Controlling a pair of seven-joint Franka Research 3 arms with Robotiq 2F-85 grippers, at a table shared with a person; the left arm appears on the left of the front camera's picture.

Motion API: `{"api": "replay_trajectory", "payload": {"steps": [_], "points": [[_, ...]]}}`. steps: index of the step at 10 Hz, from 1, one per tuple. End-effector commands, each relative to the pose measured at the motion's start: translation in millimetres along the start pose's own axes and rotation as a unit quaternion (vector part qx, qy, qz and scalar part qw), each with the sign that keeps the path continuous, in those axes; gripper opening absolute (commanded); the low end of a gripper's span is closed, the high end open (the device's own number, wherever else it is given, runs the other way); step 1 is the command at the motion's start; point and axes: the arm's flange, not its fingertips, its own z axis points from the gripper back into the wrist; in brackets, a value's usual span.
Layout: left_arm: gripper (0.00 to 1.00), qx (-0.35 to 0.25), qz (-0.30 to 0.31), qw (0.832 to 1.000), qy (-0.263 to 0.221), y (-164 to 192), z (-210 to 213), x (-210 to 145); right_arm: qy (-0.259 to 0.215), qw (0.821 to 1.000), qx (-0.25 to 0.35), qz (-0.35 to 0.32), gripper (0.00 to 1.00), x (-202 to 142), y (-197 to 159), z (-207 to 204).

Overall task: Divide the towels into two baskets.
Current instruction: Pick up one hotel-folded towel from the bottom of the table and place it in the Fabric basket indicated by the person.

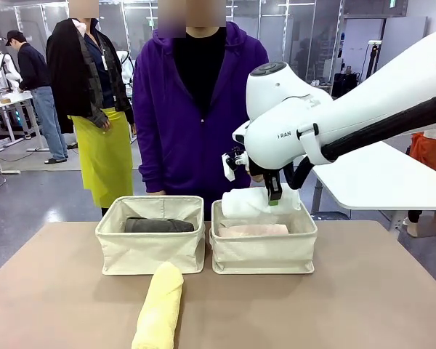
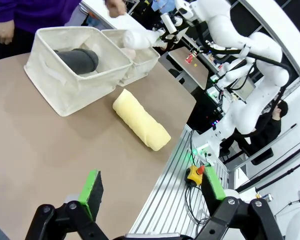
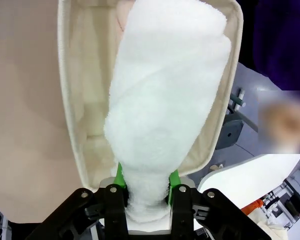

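Left basket and right basket stand side by side on the surface.
A first towel lies in the left basket and a second towel in the right basket. A third towel hangs just over the second, gripped by the right pincer. A fourth towel lies before the left basket. A person stands behind both.

Left gripper hangs over the near edge of the table, jaws wide apart, green pads facing each other. I see the yellow towel lying flat on the table, just beside the near basket. The grey towel lies inside that basket. The far basket stands against it. The right gripper holds the white towel above the far basket. A person's hand hangs at the far side.
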Motion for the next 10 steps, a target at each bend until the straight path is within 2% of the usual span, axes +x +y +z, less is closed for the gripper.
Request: {"api": "replay_trajectory", "payload": {"steps": [1, 3, 5, 7, 10], "points": [[1.0, -0.003, 0.0, 1.0, 0.0, -2.9, 2.1, -2.0, -0.008, 1.0, -0.005, 0.015, 0.35, 1.3, -12.0, -12.9], [1.0, -0.003, 0.0, 1.0, 0.0, -2.9, 2.1, -2.0, -0.002, 1.0, 0.006, -0.007, 0.35, 0.7, -18.2, -27.0], [1.0, -0.003, 0.0, 1.0, 0.0, -2.9, 2.1, -2.0, -0.002, 1.0, 0.017, -0.001, 0.35, 3.2, -19.0, -35.8], [1.0, -0.003, 0.0, 1.0, 0.0, -2.9, 2.1, -2.0, 0.001, 1.0, 0.018, -0.003, 0.52, 1.9, -18.4, -38.8], [1.0, -0.003, 0.0, 1.0, 0.0, -2.9, 2.1, -2.0, 0.0, 1.0, 0.017, -0.004, 0.9, -0.2, -16.0, -36.1]]}}
